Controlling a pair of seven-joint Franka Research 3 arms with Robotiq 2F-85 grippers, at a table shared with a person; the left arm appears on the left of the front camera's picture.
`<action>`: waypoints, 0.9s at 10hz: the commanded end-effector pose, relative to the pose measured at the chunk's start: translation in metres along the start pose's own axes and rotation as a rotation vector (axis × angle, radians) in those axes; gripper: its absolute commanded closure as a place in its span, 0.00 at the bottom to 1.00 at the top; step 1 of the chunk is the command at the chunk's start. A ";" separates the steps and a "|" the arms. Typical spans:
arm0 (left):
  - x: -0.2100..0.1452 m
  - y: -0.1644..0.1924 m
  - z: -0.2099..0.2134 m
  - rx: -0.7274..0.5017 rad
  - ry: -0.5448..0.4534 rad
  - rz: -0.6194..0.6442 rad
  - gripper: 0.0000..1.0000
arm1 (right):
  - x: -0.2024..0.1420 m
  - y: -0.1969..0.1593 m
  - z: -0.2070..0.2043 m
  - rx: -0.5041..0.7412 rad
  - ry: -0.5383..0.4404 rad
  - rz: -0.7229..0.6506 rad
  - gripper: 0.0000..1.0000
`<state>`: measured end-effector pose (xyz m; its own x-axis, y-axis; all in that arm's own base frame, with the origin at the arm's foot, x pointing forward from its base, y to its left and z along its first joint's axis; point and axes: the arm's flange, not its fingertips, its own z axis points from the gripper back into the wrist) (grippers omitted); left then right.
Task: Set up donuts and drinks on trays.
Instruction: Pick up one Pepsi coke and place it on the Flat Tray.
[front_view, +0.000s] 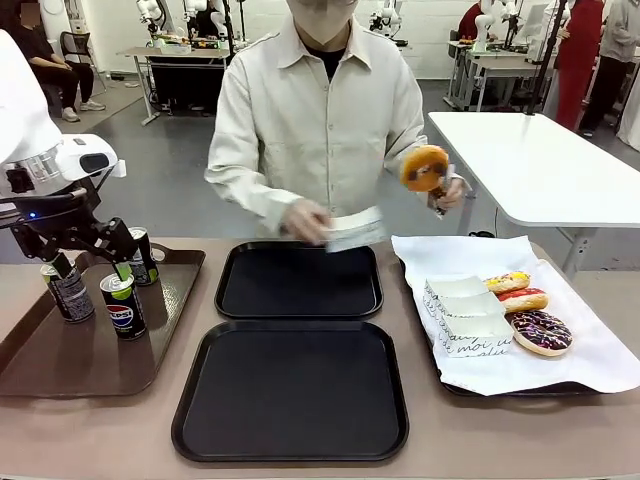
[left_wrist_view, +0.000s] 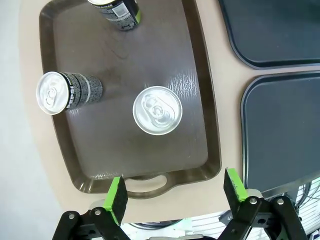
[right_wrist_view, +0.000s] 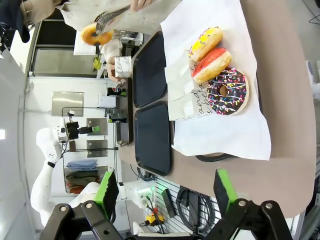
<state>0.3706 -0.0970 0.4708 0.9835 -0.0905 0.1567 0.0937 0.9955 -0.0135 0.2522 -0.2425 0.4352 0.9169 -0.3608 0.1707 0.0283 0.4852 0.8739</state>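
Cans (front_view: 122, 308), one lettered Pepsi, stand apart within the brown tray's (front_view: 70, 365) rim below the left gripper's (left_wrist_view: 175, 192) spread fingers (left_wrist_view: 116, 197); the right gripper's (right_wrist_view: 165, 192) are likewise spread.

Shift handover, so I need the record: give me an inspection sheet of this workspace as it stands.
Surface: tan table with four trays.
Job's things: two black trays bare; three cans on brown tray; three iced donuts on paper-lined tray; person holds fourth donut in tongs.
Clutter: loose paper sleeves beside donuts.
Pincers: left pincer open above cans; right pincer open, empty.
Cables: black leads below table edge.
Surroundings: white table behind, people farther off.
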 end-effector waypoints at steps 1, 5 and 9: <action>0.000 -0.002 0.004 0.018 0.015 0.004 0.00 | 0.003 0.001 0.001 0.022 -0.014 0.000 0.00; 0.021 -0.005 -0.015 0.033 -0.020 -0.021 0.00 | 0.003 0.001 0.001 0.022 -0.014 0.000 0.00; 0.048 -0.004 -0.050 0.064 -0.010 0.024 0.00 | 0.003 0.001 0.001 0.022 -0.014 0.000 0.00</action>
<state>0.4167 -0.1055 0.4317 0.9824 -0.1101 0.1511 0.1106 0.9939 0.0055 0.2522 -0.2426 0.4352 0.9168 -0.3609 0.1707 0.0284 0.4853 0.8739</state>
